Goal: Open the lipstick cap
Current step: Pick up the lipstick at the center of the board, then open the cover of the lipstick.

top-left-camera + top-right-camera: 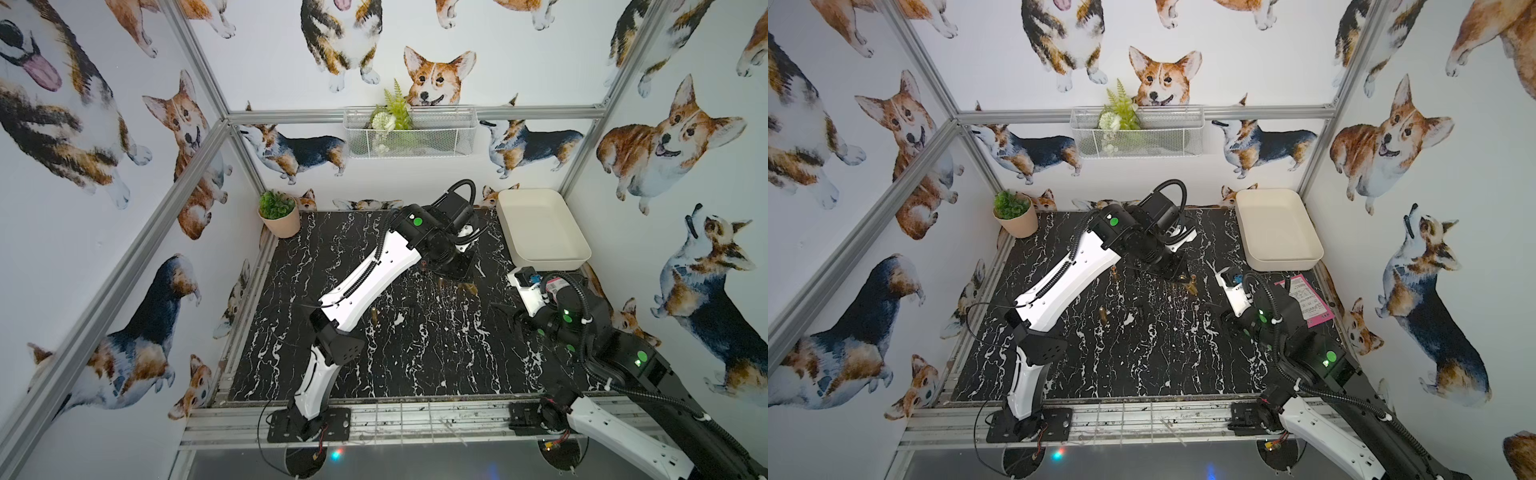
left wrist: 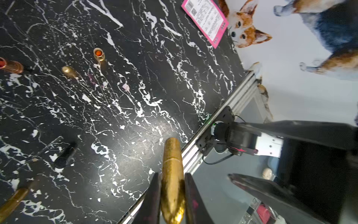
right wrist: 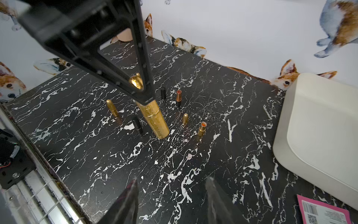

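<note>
My left gripper (image 2: 172, 191) is shut on a gold glitter lipstick (image 2: 172, 164), gripping its rounded end while the rest sticks out past the fingers. A seam rings the tube just beyond the fingertips. In the right wrist view the same lipstick (image 3: 155, 120) hangs tilted below the left gripper (image 3: 145, 98), its flat end close to the black marble table (image 3: 193, 164); whether it touches I cannot tell. My right gripper (image 3: 172, 180) is open with nothing in it, a short way to the right of the lipstick. In a top view the right gripper (image 1: 509, 318) sits right of the centre.
Near the held lipstick stand an uncapped gold lipstick (image 3: 202, 129), a loose gold cap (image 3: 185, 118), a copper lipstick (image 3: 178, 96), two black tubes (image 3: 137, 123) and a closed gold lipstick (image 3: 112, 108). A white tray (image 1: 540, 226) stands back right, with a pink card (image 1: 1308, 299) in front of it and a potted plant (image 1: 278, 214) back left.
</note>
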`<action>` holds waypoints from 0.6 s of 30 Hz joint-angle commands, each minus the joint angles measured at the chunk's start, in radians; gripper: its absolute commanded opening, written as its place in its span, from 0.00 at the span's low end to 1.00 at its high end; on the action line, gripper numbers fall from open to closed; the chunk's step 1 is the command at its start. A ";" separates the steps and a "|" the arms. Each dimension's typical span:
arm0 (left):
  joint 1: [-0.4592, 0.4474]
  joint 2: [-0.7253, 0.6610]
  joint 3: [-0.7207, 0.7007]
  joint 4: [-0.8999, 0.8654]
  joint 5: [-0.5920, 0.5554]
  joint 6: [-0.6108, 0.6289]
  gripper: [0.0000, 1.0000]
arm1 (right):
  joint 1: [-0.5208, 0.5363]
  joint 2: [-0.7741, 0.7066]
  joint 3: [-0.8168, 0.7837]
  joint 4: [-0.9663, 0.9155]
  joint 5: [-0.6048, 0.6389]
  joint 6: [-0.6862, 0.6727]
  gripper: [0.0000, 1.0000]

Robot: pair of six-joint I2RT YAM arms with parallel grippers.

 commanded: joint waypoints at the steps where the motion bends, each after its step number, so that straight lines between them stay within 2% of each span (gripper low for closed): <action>1: 0.000 -0.041 -0.029 0.000 0.101 -0.016 0.16 | 0.001 0.013 0.014 0.031 -0.090 -0.008 0.57; 18: 0.000 -0.102 -0.097 0.040 0.162 -0.006 0.17 | 0.001 0.120 0.045 0.081 -0.158 -0.014 0.56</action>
